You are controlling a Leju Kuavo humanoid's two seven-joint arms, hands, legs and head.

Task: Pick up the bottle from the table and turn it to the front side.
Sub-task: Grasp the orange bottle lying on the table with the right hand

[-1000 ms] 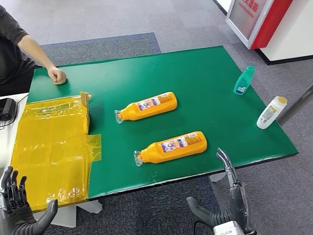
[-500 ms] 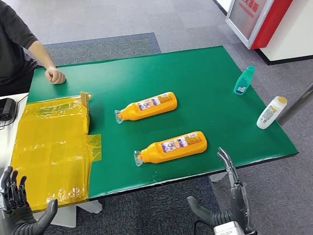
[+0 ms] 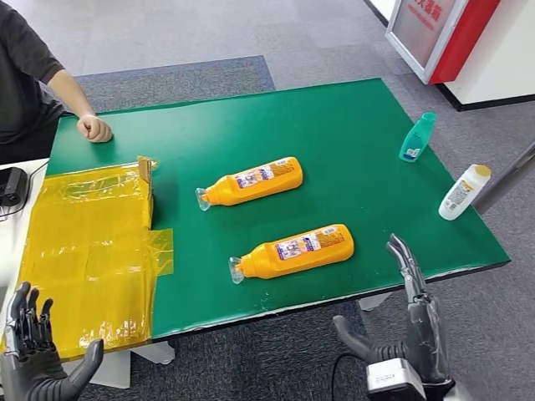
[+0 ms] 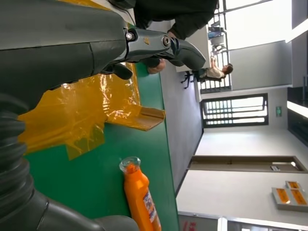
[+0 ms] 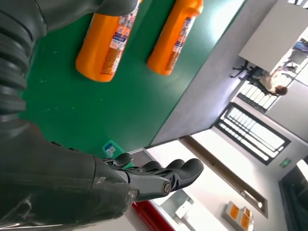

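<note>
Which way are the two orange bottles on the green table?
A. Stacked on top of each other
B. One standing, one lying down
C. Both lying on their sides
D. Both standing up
C. The far orange bottle and the near orange bottle both lie flat on the green table, apart from each other, with their clear caps pointing toward the yellow plastic sheet.

Two orange bottles [image 3: 292, 249] [image 3: 251, 181] flat on the green table [image 3: 354, 134], clear caps leftward.
</note>
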